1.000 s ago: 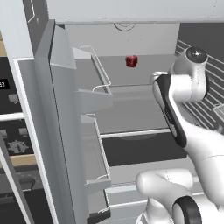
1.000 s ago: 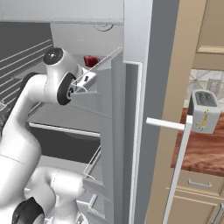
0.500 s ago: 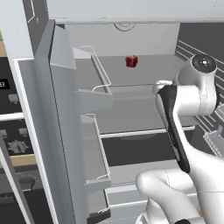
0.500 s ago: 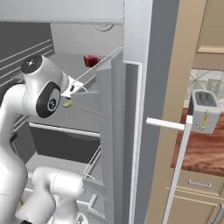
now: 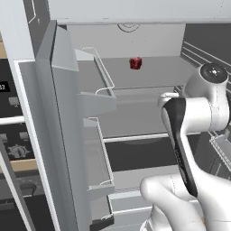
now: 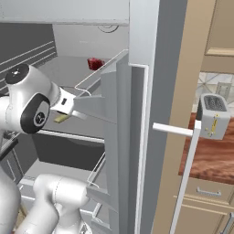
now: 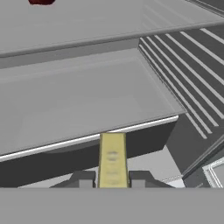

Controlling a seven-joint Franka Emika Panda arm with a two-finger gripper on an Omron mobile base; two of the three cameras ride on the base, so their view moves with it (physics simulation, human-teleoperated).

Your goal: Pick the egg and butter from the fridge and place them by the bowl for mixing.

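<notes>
Left base view: the arm is drawing back and down at the right in front of the open fridge, wrist bent away from the shelves. A small red item is sitting alone on the upper shelf; it looks irrelevant to the task.

Right base view: the gripper is hanging just beside the door bins, carrying the butter clear of any shelf. A toaster is standing on the wood counter beyond the door, well apart.

Hand view: the fingers are clamping the butter from both sides, the stick pointing forward over the pale shelf. The lengthwise grip probably keeps the thin stick from pivoting during transport toward the bowl.
</notes>
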